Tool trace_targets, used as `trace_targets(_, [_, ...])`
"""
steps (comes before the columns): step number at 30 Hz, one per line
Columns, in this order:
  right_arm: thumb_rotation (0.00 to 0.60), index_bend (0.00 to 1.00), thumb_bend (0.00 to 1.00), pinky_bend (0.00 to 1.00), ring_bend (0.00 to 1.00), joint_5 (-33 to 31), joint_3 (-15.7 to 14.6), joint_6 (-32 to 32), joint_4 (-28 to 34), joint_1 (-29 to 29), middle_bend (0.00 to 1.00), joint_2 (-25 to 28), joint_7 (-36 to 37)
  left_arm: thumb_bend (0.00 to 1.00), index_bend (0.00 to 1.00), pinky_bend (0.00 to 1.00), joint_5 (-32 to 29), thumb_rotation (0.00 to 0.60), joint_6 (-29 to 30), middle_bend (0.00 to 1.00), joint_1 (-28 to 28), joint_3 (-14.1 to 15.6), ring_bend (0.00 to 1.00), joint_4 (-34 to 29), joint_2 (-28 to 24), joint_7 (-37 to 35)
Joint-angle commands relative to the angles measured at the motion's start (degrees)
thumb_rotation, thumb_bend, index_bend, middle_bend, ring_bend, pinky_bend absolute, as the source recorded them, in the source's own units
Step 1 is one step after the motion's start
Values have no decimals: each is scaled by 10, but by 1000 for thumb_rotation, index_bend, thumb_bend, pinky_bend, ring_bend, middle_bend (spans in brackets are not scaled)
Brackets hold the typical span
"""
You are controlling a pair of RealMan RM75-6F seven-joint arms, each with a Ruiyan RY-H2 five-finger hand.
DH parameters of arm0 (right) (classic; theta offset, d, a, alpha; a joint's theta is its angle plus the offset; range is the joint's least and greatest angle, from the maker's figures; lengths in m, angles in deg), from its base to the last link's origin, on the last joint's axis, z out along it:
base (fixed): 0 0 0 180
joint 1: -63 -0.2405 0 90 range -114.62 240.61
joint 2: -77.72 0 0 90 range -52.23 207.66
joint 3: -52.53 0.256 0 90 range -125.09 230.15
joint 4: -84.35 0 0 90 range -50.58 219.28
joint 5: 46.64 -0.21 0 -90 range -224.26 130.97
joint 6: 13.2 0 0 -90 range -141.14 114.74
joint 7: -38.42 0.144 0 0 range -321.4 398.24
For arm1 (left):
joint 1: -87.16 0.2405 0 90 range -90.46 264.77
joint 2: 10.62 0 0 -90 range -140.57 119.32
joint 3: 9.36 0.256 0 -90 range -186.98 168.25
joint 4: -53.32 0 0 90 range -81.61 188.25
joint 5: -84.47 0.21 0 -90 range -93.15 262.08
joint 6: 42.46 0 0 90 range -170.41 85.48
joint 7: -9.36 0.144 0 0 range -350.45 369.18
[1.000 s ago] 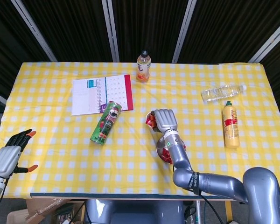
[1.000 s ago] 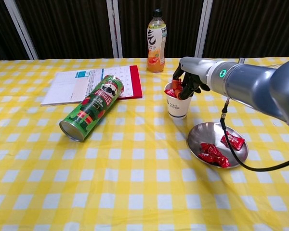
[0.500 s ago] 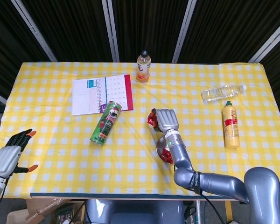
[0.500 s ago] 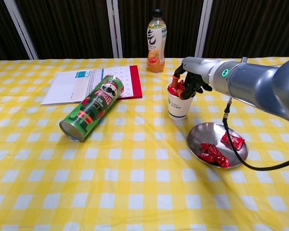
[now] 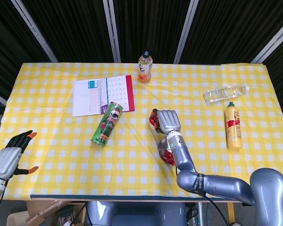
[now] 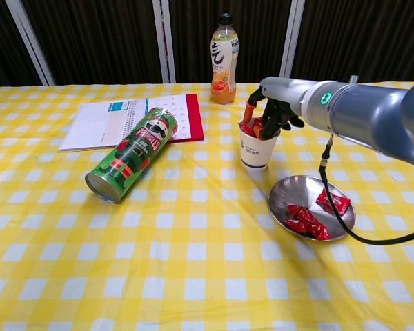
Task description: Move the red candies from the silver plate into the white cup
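Note:
The white cup point(image 6: 254, 153) stands mid-table with red candies point(image 6: 249, 128) heaped above its rim. My right hand point(image 6: 272, 114) reaches into the cup's mouth, fingers pointing down and apart, with nothing plainly held. To the cup's right the silver plate point(image 6: 292, 190) holds several red candies point(image 6: 306, 221). In the head view my right hand point(image 5: 168, 121) covers most of the cup, and its arm hides much of the plate point(image 5: 162, 147). My left hand point(image 5: 9, 157) hangs open off the table's left front corner.
A green chips can point(image 6: 130, 155) lies on its side left of the cup. An open notebook point(image 6: 131, 119) and an orange drink bottle point(image 6: 223, 60) sit at the back. A water bottle point(image 5: 225, 92) and a yellow bottle point(image 5: 233, 125) lie at the right.
My right hand has lifted slightly within the cup, with the candy staying in the cup. The left hand has not moved.

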Motion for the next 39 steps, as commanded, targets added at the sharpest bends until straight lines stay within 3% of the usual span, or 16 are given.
trace_targets(1, [600, 336, 581, 849, 796, 4, 0, -3, 4, 1, 764, 2, 3, 28, 0, 0, -1, 600, 1, 0, 0, -1, 0, -2, 0, 3])
trace_targets(19, [600, 324, 581, 849, 796, 35, 1, -37, 40, 7, 764, 19, 10, 28, 0, 0, 1, 600, 1, 0, 0, 0, 0, -2, -1, 1])
trace_targets(30, [600, 300, 575, 849, 789, 99, -32, -113, 157, 57, 764, 82, 6, 28, 0, 0, 9, 600, 7, 0, 2, 2, 0, 4, 0, -4])
trace_targets(35, [600, 292, 470, 849, 789, 115, -67, -137, 219, 88, 764, 108, -1, 28, 0, 0, 13, 600, 10, 0, 3, 2, 0, 5, 1, -2])
trace_targets(39, [600, 244, 297, 849, 789, 128, -102, -149, 249, 112, 764, 115, -3, 28, 0, 0, 15, 600, 14, 0, 4, 1, 0, 4, 2, 1])
